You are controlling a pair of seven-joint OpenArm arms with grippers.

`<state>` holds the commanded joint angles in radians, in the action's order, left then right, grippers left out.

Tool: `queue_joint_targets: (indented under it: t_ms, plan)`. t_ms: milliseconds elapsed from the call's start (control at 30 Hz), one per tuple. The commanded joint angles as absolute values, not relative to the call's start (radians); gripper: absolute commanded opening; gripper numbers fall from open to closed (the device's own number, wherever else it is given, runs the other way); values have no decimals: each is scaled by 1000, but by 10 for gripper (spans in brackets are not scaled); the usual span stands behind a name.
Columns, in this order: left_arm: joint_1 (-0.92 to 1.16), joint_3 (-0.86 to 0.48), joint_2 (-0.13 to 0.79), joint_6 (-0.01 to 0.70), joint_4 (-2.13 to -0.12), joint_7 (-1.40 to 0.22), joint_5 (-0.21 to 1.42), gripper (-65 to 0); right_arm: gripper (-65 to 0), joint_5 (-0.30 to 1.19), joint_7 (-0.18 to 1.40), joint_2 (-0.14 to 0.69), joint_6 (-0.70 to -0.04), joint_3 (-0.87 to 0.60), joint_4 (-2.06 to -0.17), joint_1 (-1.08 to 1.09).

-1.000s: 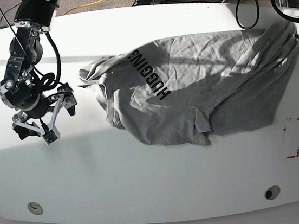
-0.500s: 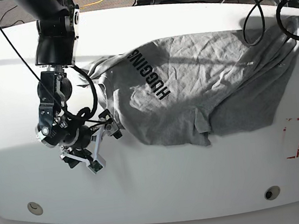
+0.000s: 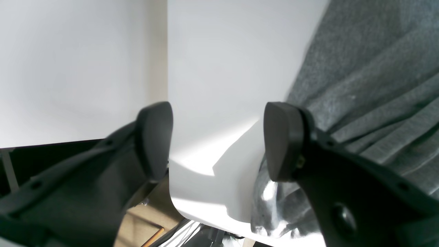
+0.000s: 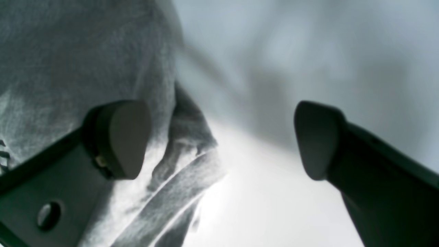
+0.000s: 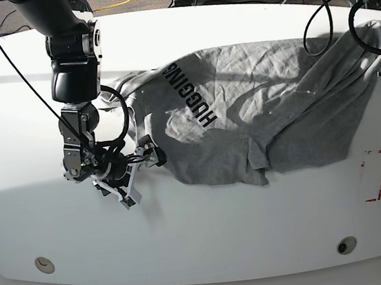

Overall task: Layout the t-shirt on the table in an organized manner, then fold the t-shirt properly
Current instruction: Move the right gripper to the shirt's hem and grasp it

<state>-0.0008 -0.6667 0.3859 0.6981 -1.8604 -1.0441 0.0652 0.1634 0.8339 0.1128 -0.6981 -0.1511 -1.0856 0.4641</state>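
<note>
Since the earlier frames the right pincer (image 5: 138,170) has swung in from the bench's (image 5: 208,231) left side to the t-shirt's (image 5: 255,100) bunched left hem, jaws spread, likely readying a grasp to spread it. Near the right edge, the left pincer (image 3: 216,140) hangs spread beside the fabric. Rumpled and heather-grey with black lettering, the shirt lies across the bench's far right half.

Both arms are black, jointed machines trailing looped black cables. The right gripper (image 5: 141,173) has dark tapered fingers (image 4: 120,137) with rounded pads and a round screw hole; the left gripper (image 3: 216,140) looks alike.
</note>
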Motion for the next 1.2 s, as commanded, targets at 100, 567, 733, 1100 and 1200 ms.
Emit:
queue_joint_targets:
  t_ms: [100, 567, 733, 1100, 1200]
  plan:
    - [-1, -651, 386, 698, -1860, -1044, 65, -258, 0, 163, 834, 108, -698, -151, -1086, 458]
    - [-2, -628, 386, 698, -1859, -1043, 65, -258, -322, 160, 834, 71, -698, -150, -1086, 435]
    - [-2, -622, 386, 698, -1857, -1043, 65, -258, -444, 162, 834, 70, -698, -150, -1086, 433]
    - [-19, -621, 386, 698, -1851, -1043, 65, -258, -642, 159, 835, 56, -698, -150, -1087, 435]
    - [-22, -621, 386, 698, -1816, -1043, 65, -258, -642, 159, 835, 54, -698, -150, -1095, 437]
